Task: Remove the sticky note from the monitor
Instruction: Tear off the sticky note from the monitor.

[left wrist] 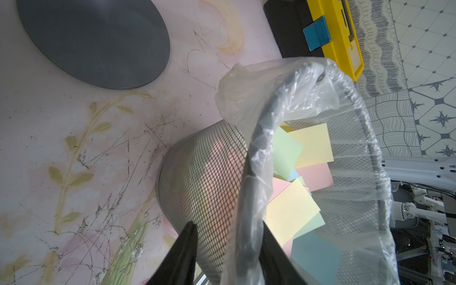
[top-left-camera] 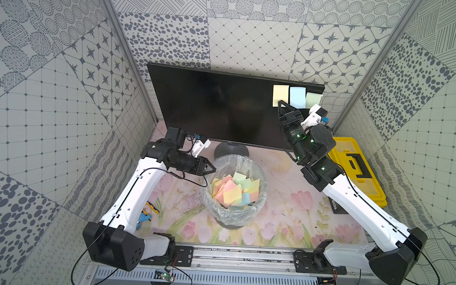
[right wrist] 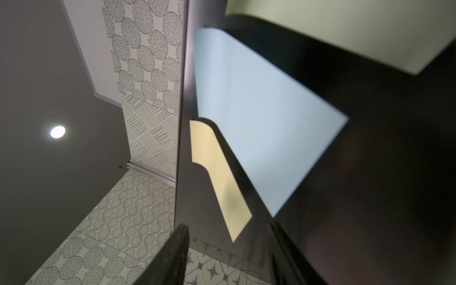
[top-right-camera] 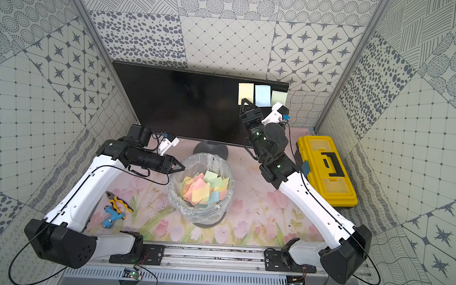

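The monitor (top-left-camera: 218,105) stands at the counter's back edge with yellow (top-left-camera: 280,95), blue (top-left-camera: 297,96) and green (top-left-camera: 313,99) sticky notes along its top right corner; the right gripper (top-left-camera: 283,104), jaws apart, sits at the yellow note's lower edge; the left gripper (top-left-camera: 211,169) is open, with the bin's bag-covered rim between its jaws

Yellow note (top-left-camera: 280,95), blue note (top-left-camera: 297,97), green note (top-left-camera: 313,99) on black monitor (top-left-camera: 212,104).

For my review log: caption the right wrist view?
Open right claw below yellow note and blue note on monitor.
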Motion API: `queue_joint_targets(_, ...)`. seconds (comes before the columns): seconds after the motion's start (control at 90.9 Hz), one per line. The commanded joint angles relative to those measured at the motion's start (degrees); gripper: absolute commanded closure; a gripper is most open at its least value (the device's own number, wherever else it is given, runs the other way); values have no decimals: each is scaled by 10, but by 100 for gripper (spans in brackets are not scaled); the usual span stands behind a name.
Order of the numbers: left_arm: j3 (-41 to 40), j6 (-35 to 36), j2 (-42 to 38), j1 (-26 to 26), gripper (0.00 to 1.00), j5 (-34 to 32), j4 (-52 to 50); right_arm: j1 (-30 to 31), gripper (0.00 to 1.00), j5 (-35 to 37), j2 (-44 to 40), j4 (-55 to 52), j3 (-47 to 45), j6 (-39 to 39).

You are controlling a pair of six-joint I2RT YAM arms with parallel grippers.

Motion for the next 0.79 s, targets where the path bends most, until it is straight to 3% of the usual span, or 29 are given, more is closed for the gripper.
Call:
queue_joint_targets(0.0, -1, 8, 5, 1, 58, 7, -5, -5, 47, -19, 21, 18, 27, 3)
queue_joint_targets(0.517, -5, 8, -2, 1, 58, 10, -4, -7, 64, -18, 40, 43, 51, -4)
queue_joint_targets(0.605, -5, 7, -2, 1, 58, 11, -4, -7, 69, -15, 38, 43, 53, -7)
queue_joint_targets(0.781, -4, 7, -2, 1, 58, 11, -4, -8, 90, -12, 37, 43, 55, -7)
